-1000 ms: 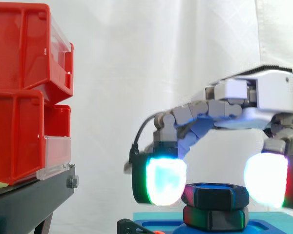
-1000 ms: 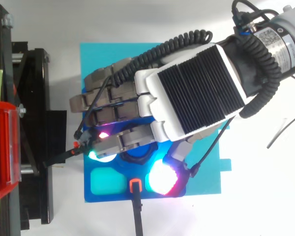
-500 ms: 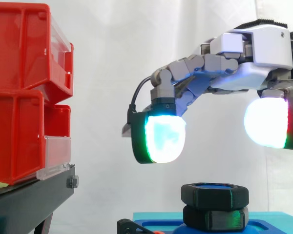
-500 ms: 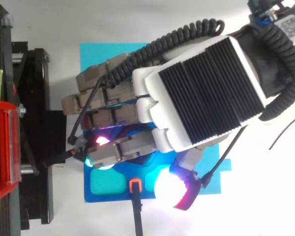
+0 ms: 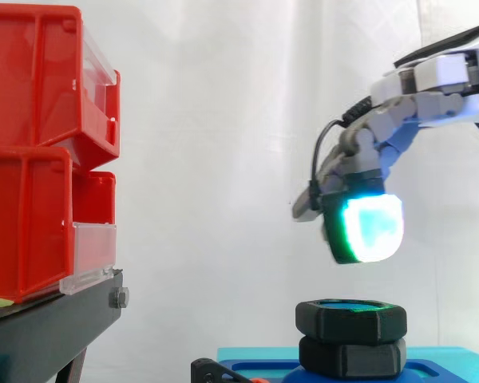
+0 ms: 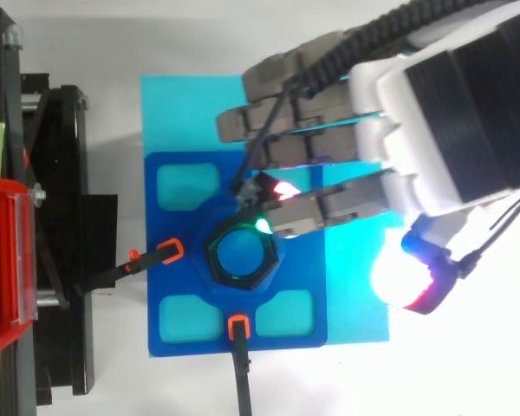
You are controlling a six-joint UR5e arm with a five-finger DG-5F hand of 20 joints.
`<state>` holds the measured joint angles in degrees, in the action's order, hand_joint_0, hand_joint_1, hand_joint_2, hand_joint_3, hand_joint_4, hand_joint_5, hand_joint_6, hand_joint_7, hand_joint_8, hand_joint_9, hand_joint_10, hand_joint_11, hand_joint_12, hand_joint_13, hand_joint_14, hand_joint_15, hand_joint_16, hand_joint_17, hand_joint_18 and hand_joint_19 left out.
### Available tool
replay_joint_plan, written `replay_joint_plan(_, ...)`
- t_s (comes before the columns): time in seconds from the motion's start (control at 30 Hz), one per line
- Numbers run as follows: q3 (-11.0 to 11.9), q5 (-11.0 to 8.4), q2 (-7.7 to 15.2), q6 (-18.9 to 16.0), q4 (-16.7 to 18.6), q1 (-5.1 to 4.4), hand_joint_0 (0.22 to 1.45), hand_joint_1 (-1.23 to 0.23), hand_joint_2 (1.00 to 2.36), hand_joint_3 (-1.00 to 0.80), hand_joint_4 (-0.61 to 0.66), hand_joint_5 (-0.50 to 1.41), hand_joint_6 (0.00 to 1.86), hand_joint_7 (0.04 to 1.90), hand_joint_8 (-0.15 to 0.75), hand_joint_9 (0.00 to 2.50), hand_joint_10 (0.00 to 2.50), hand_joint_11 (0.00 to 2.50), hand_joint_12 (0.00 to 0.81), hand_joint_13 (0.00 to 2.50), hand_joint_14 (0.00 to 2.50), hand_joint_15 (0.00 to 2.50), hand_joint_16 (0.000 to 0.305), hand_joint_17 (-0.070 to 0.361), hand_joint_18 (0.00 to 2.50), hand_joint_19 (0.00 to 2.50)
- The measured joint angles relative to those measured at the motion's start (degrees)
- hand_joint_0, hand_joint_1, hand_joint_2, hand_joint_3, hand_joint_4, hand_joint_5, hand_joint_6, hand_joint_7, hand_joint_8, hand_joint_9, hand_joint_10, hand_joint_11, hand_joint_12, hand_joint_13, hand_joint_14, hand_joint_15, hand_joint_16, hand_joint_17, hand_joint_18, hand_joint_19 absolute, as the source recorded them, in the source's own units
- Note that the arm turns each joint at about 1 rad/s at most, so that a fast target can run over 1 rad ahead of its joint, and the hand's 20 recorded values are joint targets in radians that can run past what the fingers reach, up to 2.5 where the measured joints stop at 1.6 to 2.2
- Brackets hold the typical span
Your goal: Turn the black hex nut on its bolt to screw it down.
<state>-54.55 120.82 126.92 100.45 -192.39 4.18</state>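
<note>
While the hand [image 5: 439, 76] is hanging up in the air, the nut [image 5: 350, 320] is sitting on its bolt with nothing touching it. The hand is holding nothing. Its fingers [image 6: 282, 113] are hanging loose and only bending a little. The thumb [image 6: 412, 277] is sticking out well apart from them, so the hand is wide open. In the side view, one pad [image 5: 369, 227] is glowing white and green just above the nut, at about 12 o'clock from it. From the top, the hand is sitting at 2 o'clock from the nut.

The nut is resting on another black hex piece [image 5: 351, 357] in the middle of a blue plate [image 6: 178, 230]. The blue bolt [image 6: 240, 258] is peeking through the nut's hole. A black clip [image 6: 169, 252] with an orange tip is pointing at the nut from 9 o'clock, and a second clip [image 6: 237, 327] is pointing from 6 o'clock. Red bins [image 5: 40, 152] are standing on a black stand [image 5: 48, 335] at 9 o'clock from the nut.
</note>
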Motion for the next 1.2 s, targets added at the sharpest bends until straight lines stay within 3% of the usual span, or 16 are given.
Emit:
replay_joint_plan(0.17, -6.8, -1.27, -5.68, -0.81, 4.95, 0.16, 0.41, -0.4, 1.0, -0.5, 0.27, -0.11, 0.5, 1.11, 0.261, 0.71, 0.0, 0.13, 0.338, 0.55, 0.0, 0.06, 0.055, 0.124, 0.51, 0.36)
replay_joint_plan(0.43, -19.19, -8.34, -16.81, -9.99, 17.11, -0.18, 0.41, -0.41, 1.0, -0.5, 0.26, -0.11, 0.5, 1.1, 0.259, 0.71, 0.0, 0.13, 0.336, 0.55, 0.0, 0.05, 0.054, 0.122, 0.5, 0.36)
replay_joint_plan(0.53, -23.81, -9.49, -18.27, -14.38, 20.97, 0.04, 0.41, -0.41, 1.0, -0.5, 0.25, -0.11, 0.5, 1.09, 0.26, 0.71, 0.0, 0.13, 0.335, 0.55, 0.0, 0.05, 0.054, 0.122, 0.51, 0.36)
replay_joint_plan(0.67, -29.05, -10.28, -18.71, -19.55, 22.65, 0.18, 0.41, -0.41, 1.0, -0.5, 0.26, -0.11, 0.5, 1.08, 0.258, 0.71, 0.0, 0.13, 0.336, 0.55, 0.0, 0.05, 0.054, 0.122, 0.51, 0.36)
replay_joint_plan(0.83, -31.2, -13.46, -18.73, -26.61, 22.97, 0.23, 0.42, -0.41, 1.0, -0.5, 0.27, -0.12, 0.5, 1.07, 0.261, 0.71, 0.0, 0.12, 0.343, 0.55, 0.0, 0.05, 0.055, 0.123, 0.52, 0.36)
replay_joint_plan(1.03, -31.41, -17.7, -18.73, -35.66, 22.95, 0.22, 0.42, -0.41, 1.0, -0.5, 0.27, -0.13, 0.5, 1.0, 0.265, 0.71, 0.0, 0.12, 0.35, 0.55, 0.0, 0.04, 0.056, 0.126, 0.54, 0.34)
replay_joint_plan(1.2, -31.41, -20.47, -18.73, -42.13, 22.81, 0.21, 0.43, -0.41, 1.0, -0.5, 0.23, -0.16, 0.5, 0.82, 0.267, 0.7, 0.0, 0.05, 0.372, 0.49, 0.0, 0.0, 0.059, 0.132, 0.51, 0.32)
